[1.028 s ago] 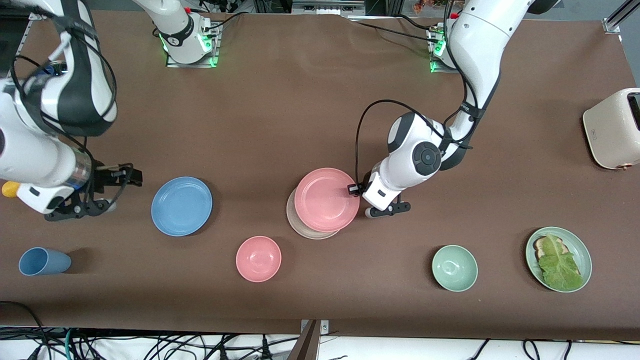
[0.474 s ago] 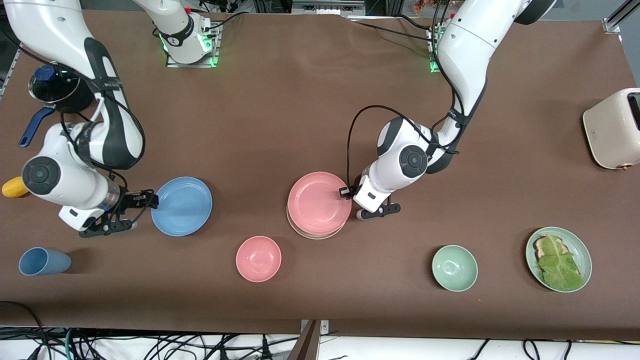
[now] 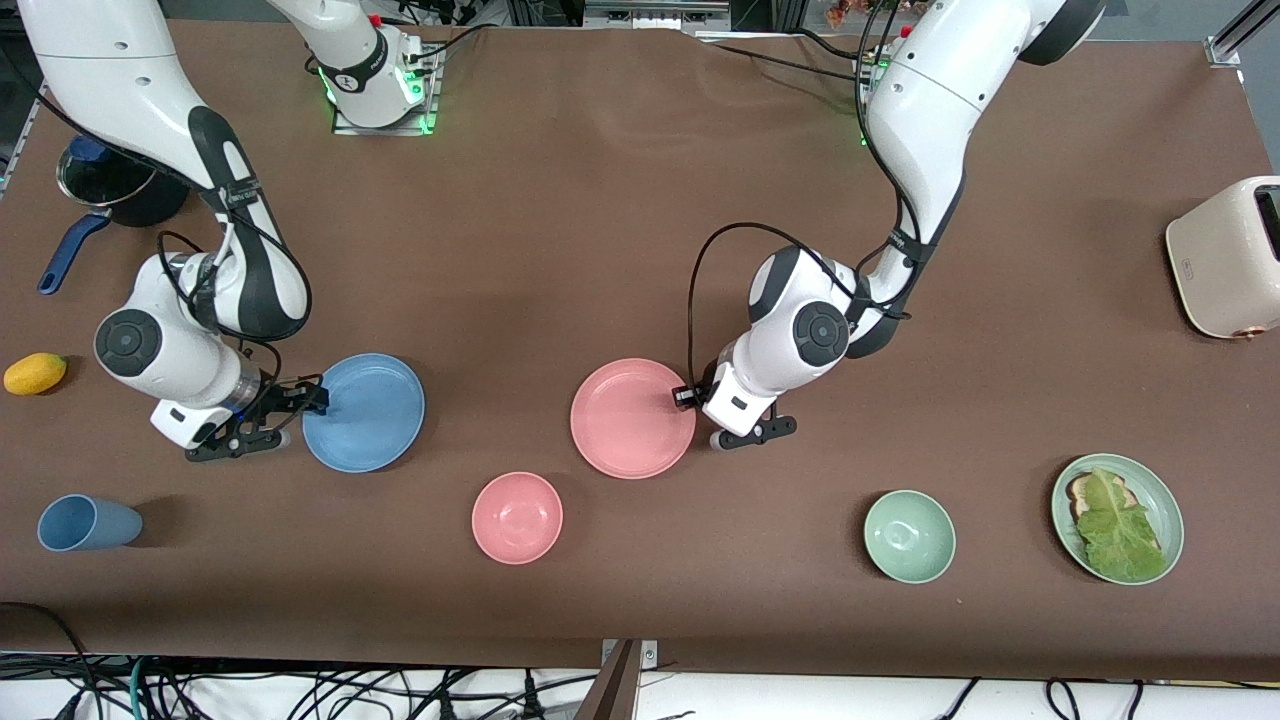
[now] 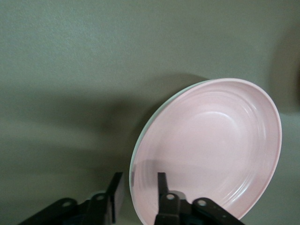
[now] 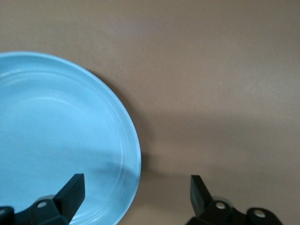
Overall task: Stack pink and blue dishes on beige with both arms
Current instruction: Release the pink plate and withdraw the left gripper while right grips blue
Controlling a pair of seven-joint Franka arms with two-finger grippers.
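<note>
The pink plate lies on the beige plate and hides nearly all of it. Only a thin pale edge of the beige plate shows in the left wrist view. My left gripper is opening on the pink plate at the rim toward the left arm's end, one finger inside and one outside. The blue plate rests flat on the table. My right gripper is open at its rim toward the right arm's end. In the right wrist view it has one finger over the blue plate and one over the table.
A pink bowl sits nearer the front camera between the plates. A blue cup, a yellow fruit and a dark pot are at the right arm's end. A green bowl, a lettuce plate and a toaster are at the left arm's end.
My left gripper brought the pink plate down square onto the beige plate, which showed beneath it before. My right gripper came down to the blue plate's rim.
</note>
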